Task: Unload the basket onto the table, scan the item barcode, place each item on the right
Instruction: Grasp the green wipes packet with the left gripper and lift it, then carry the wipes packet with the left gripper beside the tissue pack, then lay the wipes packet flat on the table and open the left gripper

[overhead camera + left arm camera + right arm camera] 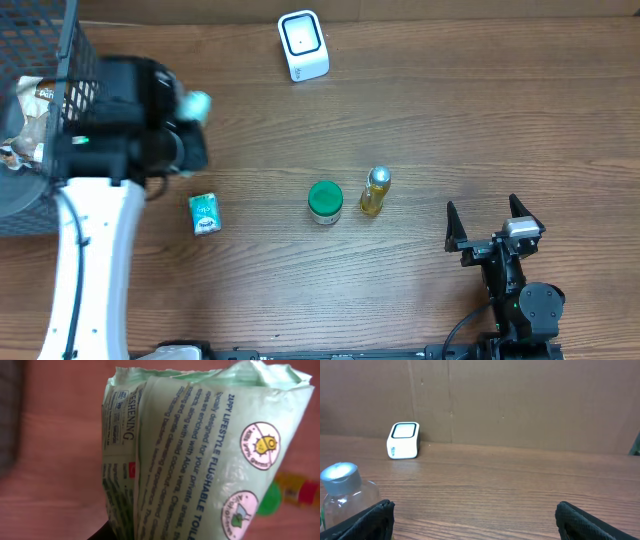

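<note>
A pale green pack of flushable wipes (200, 460) fills the left wrist view, its printed side facing the camera. My left gripper (185, 112) is shut on it at the table's left side, and only the pack's tip (197, 102) shows from overhead. The white scanner (303, 45) stands at the far edge, also seen in the right wrist view as the scanner (404, 440). My right gripper (493, 222) rests open near the front right, with nothing between its fingers (370, 517).
A grey-blue plastic basket (70, 50) holding packets stands at the far left. On the table lie a small teal pack (204, 213), a green-lidded jar (324, 201) and a yellow bottle (374, 191), whose cap (340, 475) shows in the right wrist view.
</note>
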